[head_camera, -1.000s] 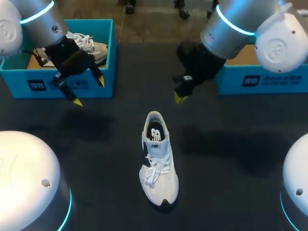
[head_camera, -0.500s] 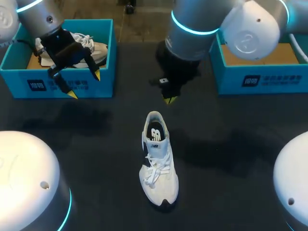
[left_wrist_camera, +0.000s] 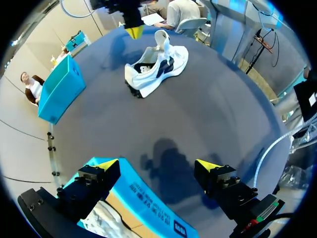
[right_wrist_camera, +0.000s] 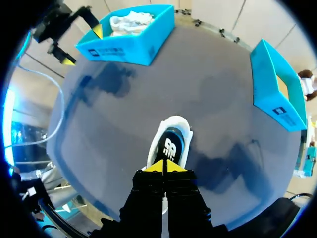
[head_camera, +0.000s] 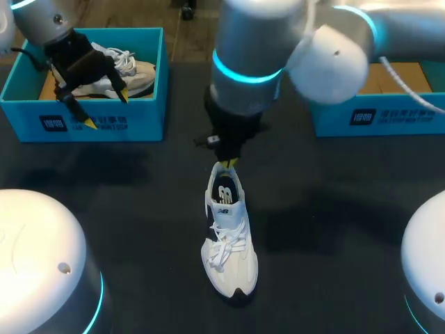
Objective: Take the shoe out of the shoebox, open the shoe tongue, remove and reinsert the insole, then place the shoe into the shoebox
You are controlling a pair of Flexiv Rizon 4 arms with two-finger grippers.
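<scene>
The white sneaker stands upright on its sole in the middle of the dark table, out of both boxes, toe toward me and heel away. My right gripper hangs just over the heel collar. Its yellow tips are pressed together with nothing between them, and from the left wrist view it looks apart from the heel tab rather than touching it. My left gripper is well away, its fingers spread wide and empty above the front wall of the left shoebox, where a second shoe lies. The right shoebox sits at the far right.

I judge the sneaker light, with a soft upper that will cave under a pinch and a sole that could skid on the table if pushed from one side. The tongue is limp and lies under loose laces, so I would pull it up and forward by its top edge. The dark insole looks thin and floppy, and its heel end seems the best place to pinch it. The other gripper probably needs to steady the shoe by the heel counter.
</scene>
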